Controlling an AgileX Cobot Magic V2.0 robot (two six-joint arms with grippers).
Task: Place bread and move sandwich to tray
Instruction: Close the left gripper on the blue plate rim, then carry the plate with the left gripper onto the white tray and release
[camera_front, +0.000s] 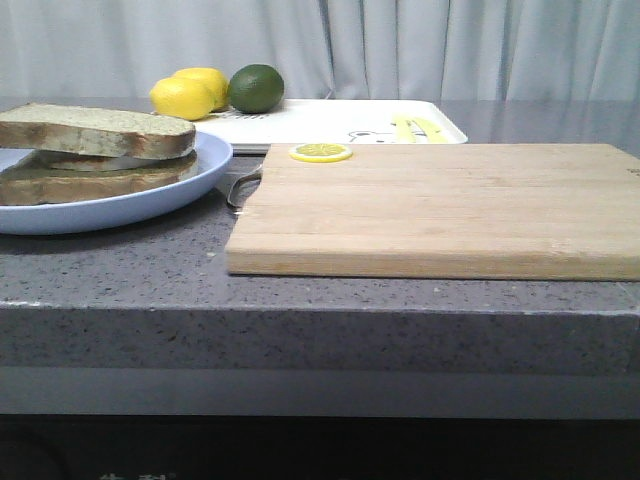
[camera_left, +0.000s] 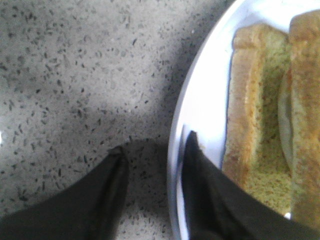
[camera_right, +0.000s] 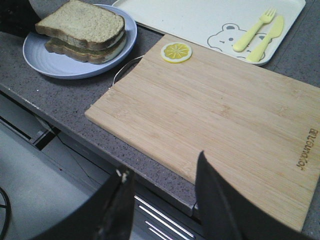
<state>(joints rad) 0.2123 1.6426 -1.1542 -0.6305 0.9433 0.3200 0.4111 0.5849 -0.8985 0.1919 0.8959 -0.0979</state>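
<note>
The sandwich (camera_front: 95, 150) lies on the light-blue plate (camera_front: 150, 205) at the left, a plain bread slice (camera_front: 100, 128) on top and a thin white layer between the slices. The white tray (camera_front: 330, 125) lies behind the cutting board. No gripper shows in the front view. My left gripper (camera_left: 156, 145) is open and straddles the plate's rim (camera_left: 210, 100): one finger inside near the sandwich (camera_left: 260, 125), the other over the counter. My right gripper (camera_right: 164, 165) is open and empty above the table's front edge, far from the sandwich (camera_right: 82, 25), the plate (camera_right: 55, 67) and the tray (camera_right: 200, 20).
A wooden cutting board (camera_front: 440, 210) with a lemon slice (camera_front: 320, 152) at its back left corner fills the middle and right. Two lemons (camera_front: 185, 97) and an avocado (camera_front: 256, 88) lie at the tray's left end. The tray bears a yellow fork and knife.
</note>
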